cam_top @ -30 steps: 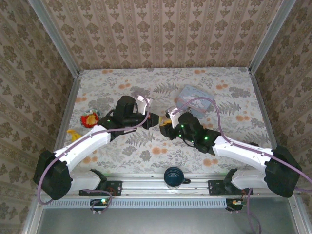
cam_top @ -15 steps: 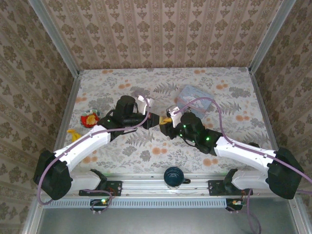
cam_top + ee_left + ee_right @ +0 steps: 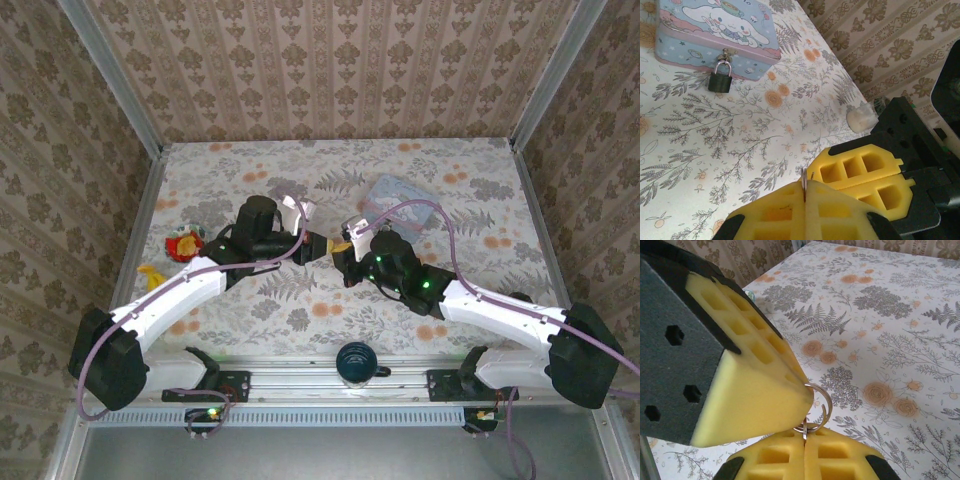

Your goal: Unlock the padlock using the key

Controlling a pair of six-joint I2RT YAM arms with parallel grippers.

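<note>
One small, nearly black padlock with a thin silvery shackle (image 3: 720, 81) hangs from a tin on the floral-printed worktop (image 3: 685, 150). Its shackle is hooked through the hasp of a pale blue rectangular cartoon-printed tin (image 3: 705, 27), so the lock is shut and on the tin. In the top view the tin (image 3: 397, 193) sits beyond the right arm, near the two wrists but apart from them.

The small silvery key (image 3: 804, 181) on its wire split ring (image 3: 819, 401) is up in the air between the arms. The left jaws are fully closed, their yellow foam pads (image 3: 840, 205) pressed together on a thin sliver of metal. The right jaws are closed too, their pads (image 3: 840, 460) meeting where the ring runs down into the seam. Both appear to hold the key, and which has the blade and which the ring cannot be told.

This looks like a hand-over or regrip, with the unlocking itself not begun. To do it well, one side should let go only once the other holds firmly. The holder should end up with the blade standing clear of the foam, not buried in it. The lock hangs from the hasp, so the free arm would likely need to steady its body before the blade goes in. A red and yellow toy (image 3: 183, 243) lies well off to the left.
</note>
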